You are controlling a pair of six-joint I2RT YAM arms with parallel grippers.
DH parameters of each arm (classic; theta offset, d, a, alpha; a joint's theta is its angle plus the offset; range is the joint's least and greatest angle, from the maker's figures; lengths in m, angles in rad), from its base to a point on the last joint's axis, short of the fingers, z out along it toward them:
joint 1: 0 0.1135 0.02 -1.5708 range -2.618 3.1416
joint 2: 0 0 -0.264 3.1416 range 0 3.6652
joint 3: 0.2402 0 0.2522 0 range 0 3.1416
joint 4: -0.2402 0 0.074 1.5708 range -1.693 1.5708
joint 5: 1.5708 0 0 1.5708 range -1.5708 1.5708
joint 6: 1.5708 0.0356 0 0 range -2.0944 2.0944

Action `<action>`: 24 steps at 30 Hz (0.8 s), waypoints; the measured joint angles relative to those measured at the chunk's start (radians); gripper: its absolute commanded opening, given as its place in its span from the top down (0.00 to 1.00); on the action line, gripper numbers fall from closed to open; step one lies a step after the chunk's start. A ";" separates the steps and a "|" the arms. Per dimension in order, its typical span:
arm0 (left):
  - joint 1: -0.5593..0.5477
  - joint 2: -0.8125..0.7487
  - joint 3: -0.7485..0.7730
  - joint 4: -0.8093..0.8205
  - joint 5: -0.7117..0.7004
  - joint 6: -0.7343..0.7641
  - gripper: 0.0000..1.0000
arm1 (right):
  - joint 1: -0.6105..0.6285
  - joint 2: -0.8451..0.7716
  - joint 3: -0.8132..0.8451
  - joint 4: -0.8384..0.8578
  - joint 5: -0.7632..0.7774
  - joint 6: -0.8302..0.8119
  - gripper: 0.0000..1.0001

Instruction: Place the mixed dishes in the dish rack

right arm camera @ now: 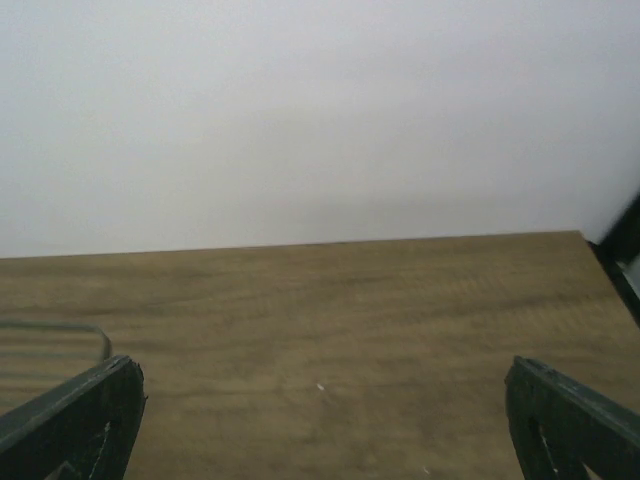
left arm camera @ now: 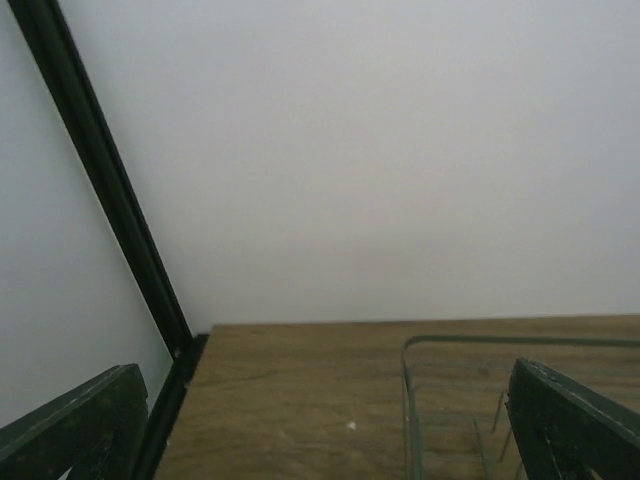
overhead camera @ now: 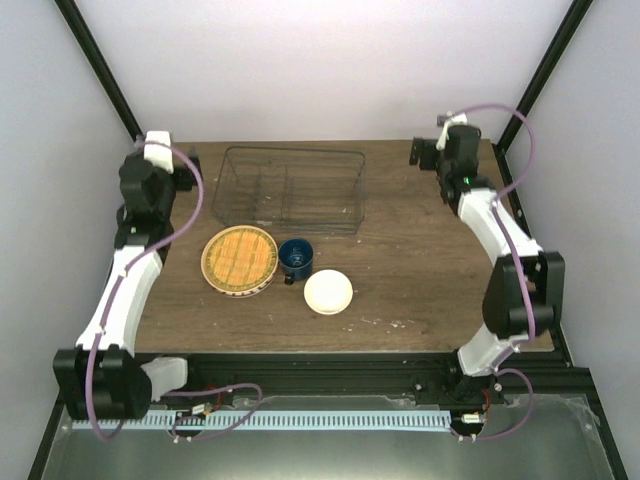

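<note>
Peeking beneath the yellow-orange plate, a sliver of pink plate.

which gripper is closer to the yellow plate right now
Left. The left gripper sits beyond the yellow plate, by the left end of the dish rack; the right gripper is far across, past its right end.

Lab enclosure (white panels, black frame)

Left gripper: jaws wide apart, one in each lower corner, nothing between them.
Dish rack: wire corner at lower right, partly behind the right jaw.
Table: brown wood.
Frame post: black, slanting, left.
Wall: white.
</note>
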 measured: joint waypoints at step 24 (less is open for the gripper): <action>0.000 0.648 0.576 -0.679 -0.008 -0.132 0.00 | 0.179 0.562 0.724 -0.737 -0.167 0.127 0.00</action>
